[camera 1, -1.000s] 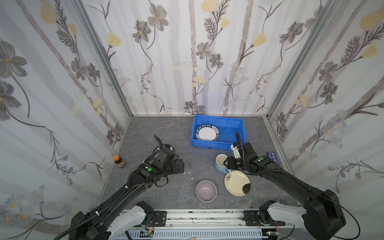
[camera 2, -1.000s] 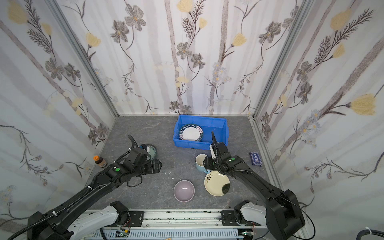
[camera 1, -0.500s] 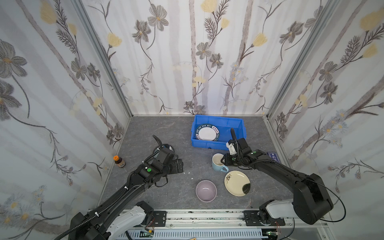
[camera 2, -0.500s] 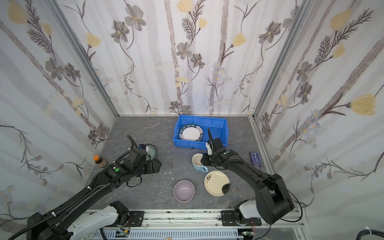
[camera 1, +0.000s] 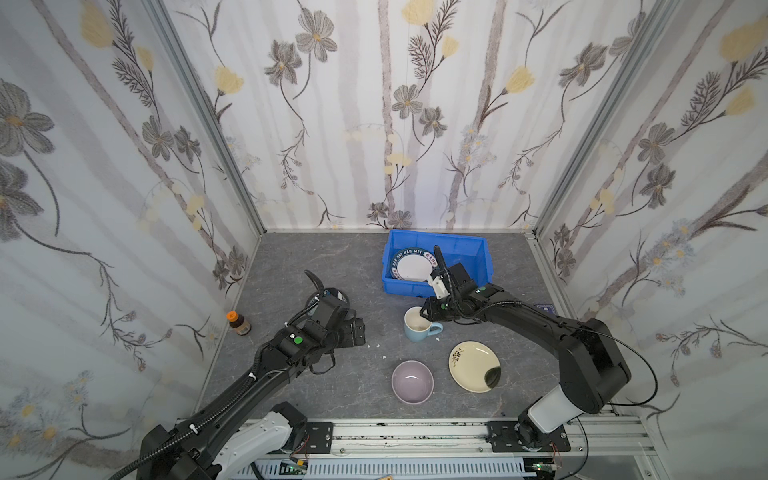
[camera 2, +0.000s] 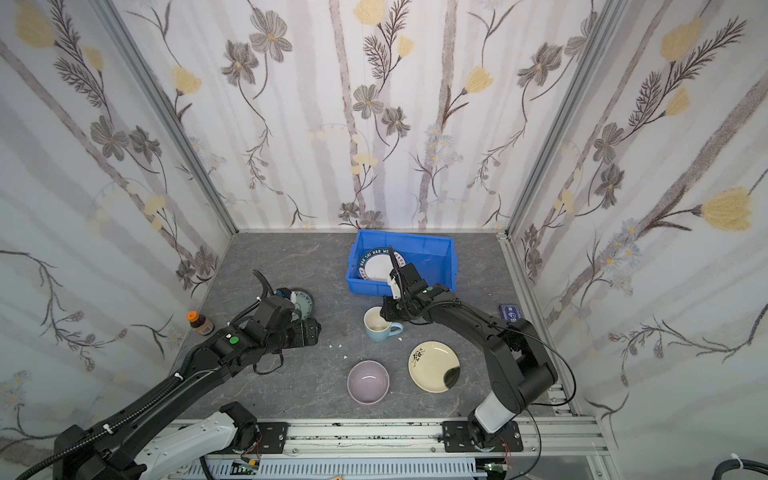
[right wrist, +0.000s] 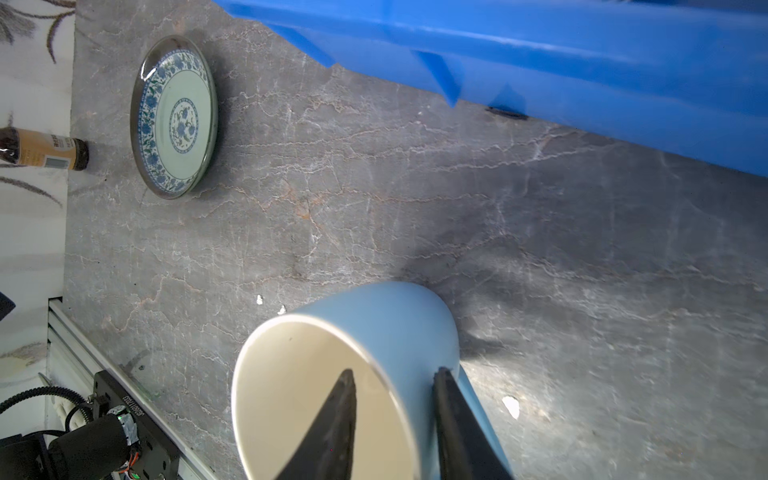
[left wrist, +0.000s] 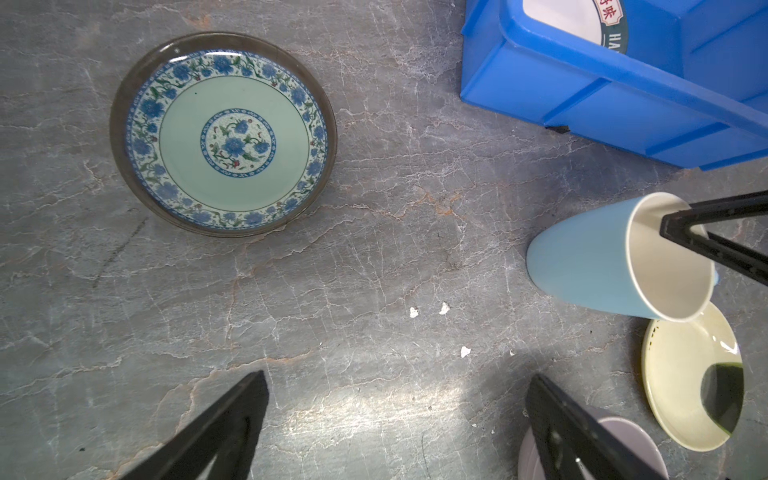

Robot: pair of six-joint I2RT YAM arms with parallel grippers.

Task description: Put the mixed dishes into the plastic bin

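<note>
The light-blue mug (camera 1: 417, 330) stands upright on the counter (camera 1: 311, 257). Its white mouth faces up, so its long way runs up and down. Its handle sticks out to the right in both top views, toward the right arm. The mug is just in front of the blue bin (camera 1: 465, 249) and does not touch it. The lilac bowl (camera 1: 412, 381) and the cream plate (camera 1: 475, 366) sit side by side nearer the front.

The right hand (right wrist: 395, 371) pinches the mug's wall next to the handle. One finger is inside the white cup and the other is on the blue outside. The left hand (left wrist: 397, 376) is spread wide and holds nothing. It hangs over bare counter, between the mug and a teal flower plate (left wrist: 224, 133) that lies flat.

A white plate with a dark lettered rim (camera 1: 409, 266) is in the left half of the bin.

The counter is grey like stone, with thin pale cracks and a few white crumbs (left wrist: 428, 309). A brown bottle (camera 1: 238, 324) with an orange cap stands by the left wall. The walls (camera 1: 374, 124) have pale paper with grey and yellow flowers. A metal rail (camera 1: 415, 432) runs along the front.
</note>
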